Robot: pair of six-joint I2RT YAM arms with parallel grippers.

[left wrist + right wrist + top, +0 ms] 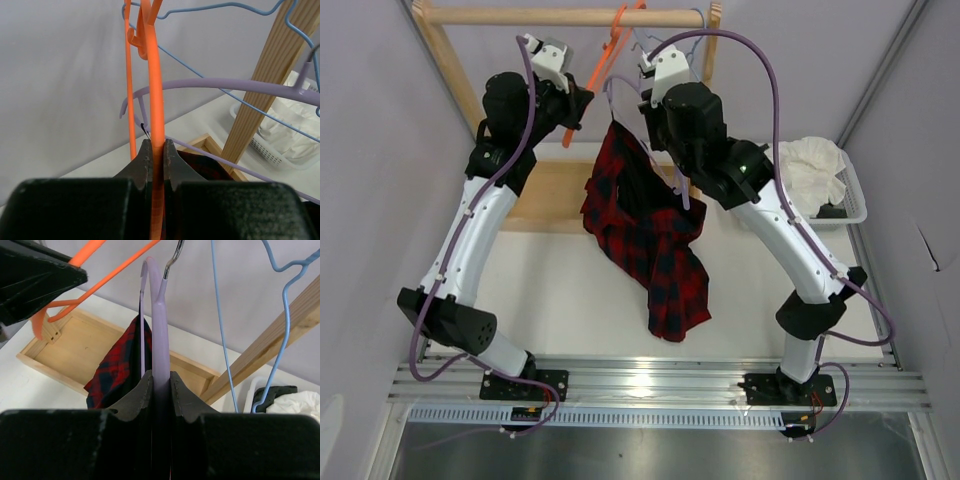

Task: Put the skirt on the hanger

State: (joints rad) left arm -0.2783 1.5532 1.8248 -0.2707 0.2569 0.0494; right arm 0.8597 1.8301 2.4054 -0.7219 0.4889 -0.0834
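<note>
Skirt [645, 240] hangs limp (likely slippery) off the thin hanger [160, 315], best gripped at its waistband; right pincer [161, 386] clamps that hanger, left pincer [157, 150] clamps the orange hanger [155, 90].

White table [570, 300], seen from above. A shallow wooden tray [555, 195] sits on it at upper centre of the frame, and a white basket [857, 200] holding white fabric [810, 165] stands at its right edge, upper right. The lower part of the skirt [665, 270] appears to rest on the surface at centre, just below the tray in the frame.
</note>
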